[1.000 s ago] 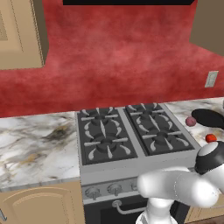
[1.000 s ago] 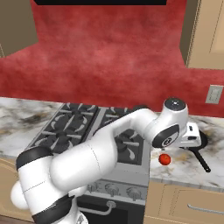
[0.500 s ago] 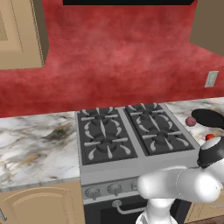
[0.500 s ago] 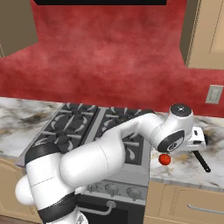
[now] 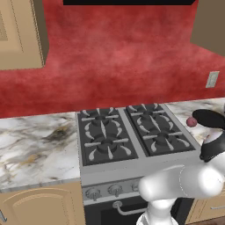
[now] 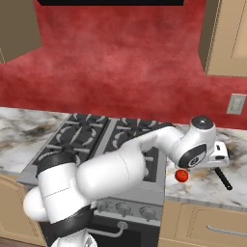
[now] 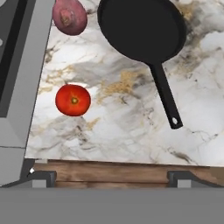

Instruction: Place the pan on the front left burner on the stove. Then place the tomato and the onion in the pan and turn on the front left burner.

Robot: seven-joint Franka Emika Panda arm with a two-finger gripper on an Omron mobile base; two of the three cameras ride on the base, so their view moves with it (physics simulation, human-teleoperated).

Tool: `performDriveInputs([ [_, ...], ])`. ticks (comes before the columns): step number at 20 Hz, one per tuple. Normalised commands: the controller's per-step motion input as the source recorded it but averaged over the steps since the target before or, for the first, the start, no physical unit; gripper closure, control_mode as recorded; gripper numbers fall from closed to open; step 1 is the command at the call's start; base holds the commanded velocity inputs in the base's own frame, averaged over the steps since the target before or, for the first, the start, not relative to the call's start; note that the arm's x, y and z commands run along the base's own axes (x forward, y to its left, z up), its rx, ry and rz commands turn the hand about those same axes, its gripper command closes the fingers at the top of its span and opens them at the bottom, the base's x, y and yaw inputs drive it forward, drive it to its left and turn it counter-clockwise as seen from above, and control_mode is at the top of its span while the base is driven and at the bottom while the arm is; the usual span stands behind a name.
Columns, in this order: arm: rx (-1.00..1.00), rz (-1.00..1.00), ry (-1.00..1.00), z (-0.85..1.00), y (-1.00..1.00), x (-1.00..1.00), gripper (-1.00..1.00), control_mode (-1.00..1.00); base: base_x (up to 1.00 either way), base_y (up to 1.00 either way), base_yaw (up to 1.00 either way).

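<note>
Left base view: the stove (image 5: 132,136) stands with all four grates bare, so the front left burner (image 5: 105,147) has nothing on it yet. To the right of the stove, on the marble counter (image 5: 35,145), the pan (image 5: 210,117) lies at the picture's edge with the onion (image 5: 191,121) just beside it on the stove side. The arm's dark wrist hangs in front of them.

Right base view: the arm reaches across the stove's right edge and over the counter. The tomato (image 6: 181,175) sits on the marble just below the wrist, and the pan's handle (image 6: 223,178) sticks out past the hand toward the counter's front edge.

Hand view: the gripper (image 7: 109,177) looks straight down at the counter with its fingers spread wide and nothing between them. The pan's bowl is ahead, near the top of the picture, and its long handle runs back toward the gripper, ending slightly toward the right-hand fingertip (image 7: 186,177). So the handle's long axis lies roughly up and down the picture, and its free end is the nearest part. The tomato lies off to the left and the onion further up, both apart from the pan. I judge the handle to be the natural first grasp.
</note>
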Motion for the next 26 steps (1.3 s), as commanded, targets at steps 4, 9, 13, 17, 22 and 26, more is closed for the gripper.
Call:
performDriveInputs([
  [4, 0.0, 0.0, 0.05, -0.15, -0.1, 0.15, -1.0, -1.0, 0.0, 0.0, 0.0],
  [9, 0.0, 0.0, 0.02, -0.17, -0.18, 0.11, -1.0, -1.0, 0.0, 0.0, 0.0],
  [13, 0.0, 0.0, 0.0, -0.18, -0.22, 0.03, -1.0, -1.0, 0.0, 0.0, 0.0],
  [17, 0.0, 0.0, 0.0, -0.18, -0.22, 0.04, -1.0, -1.0, 0.0, 0.0, 0.0],
  [22, 0.0, 0.0, 0.01, -0.15, -0.17, 0.09, -1.0, -1.0, 0.0, 0.0, 0.0],
  [26, 0.0, 0.0, 0.02, -0.15, -0.16, 0.12, -1.0, -1.0, 0.0, 0.0, 0.0],
])
